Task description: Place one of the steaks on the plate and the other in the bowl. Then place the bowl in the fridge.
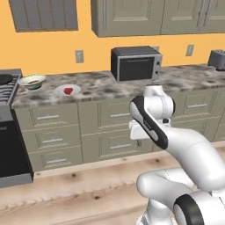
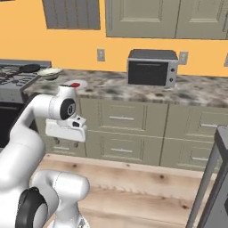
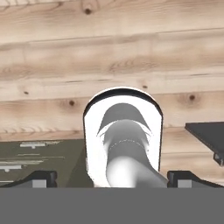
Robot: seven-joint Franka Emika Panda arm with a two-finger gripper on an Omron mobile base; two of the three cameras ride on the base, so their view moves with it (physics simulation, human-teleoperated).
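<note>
Pincer [image 3: 112, 178] showing as two dark tips at bottom corners of hand view, standing wide apart w/ nothing between them; the rest of that view is taken up by the robot's own white base and arm in the middle, wood floor [image 3: 112, 43] around and olive drawer fronts [image 3: 35, 159] at lower left; dark slab [image 3: 208, 135] at right edge is cut off, can't tell what it is.

In left base view the arm is folding across lower right, covering part of the drawers; bowl [image 1: 32, 81] is sitting at upper left on the counter [image 1: 101, 85], just beside the stove [image 1: 9, 83], w/ a reddish steak [image 1: 33, 81] inside, hard to make out; plate [image 1: 67, 90] is lying near it, to its right, carrying the other steak [image 1: 68, 91]; toaster oven [image 1: 136, 63] is standing further right, well apart from the plate.

In right base view the arm's white joint is hiding part of the plate; bowl is sitting small at upper left; grey edge [image 2: 213, 178] at lower right is cut off, poss. the fridge, can't tell.
</note>
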